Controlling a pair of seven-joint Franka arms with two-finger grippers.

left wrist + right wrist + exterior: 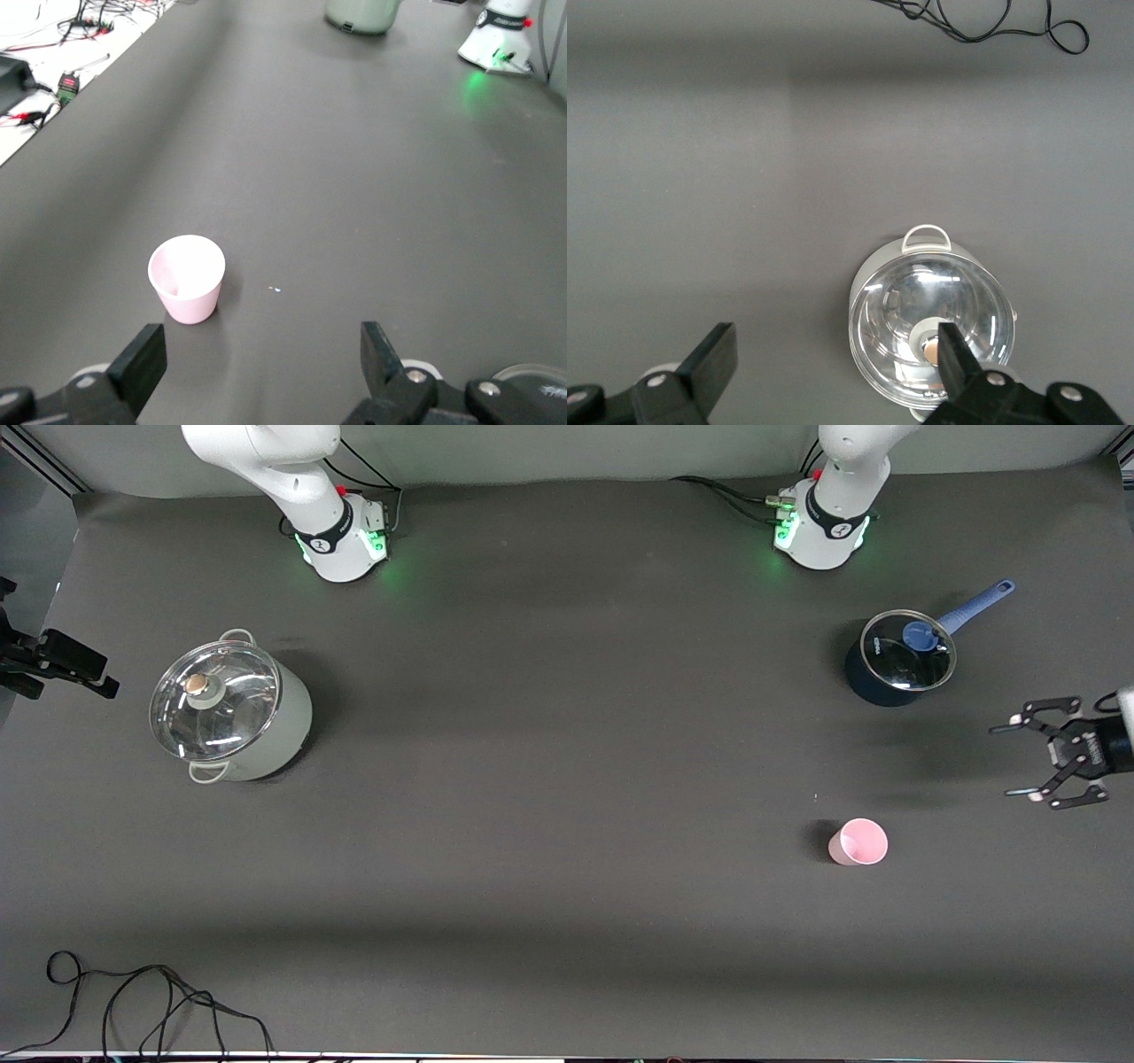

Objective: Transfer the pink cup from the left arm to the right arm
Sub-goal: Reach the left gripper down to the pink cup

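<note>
So you are at the approach: the pink cup stands upright on the table toward the left arm's end, the left gripper hovers spread and empty near it, the right gripper waits spread over the lidded pot; next, lower around the cup.

The pink cup is standing upright nearer the front camera than the blue saucepan; the left gripper is hanging spread apart beside that saucepan.

Left arm above its end effector cut off; right end effector partly cropped
</note>
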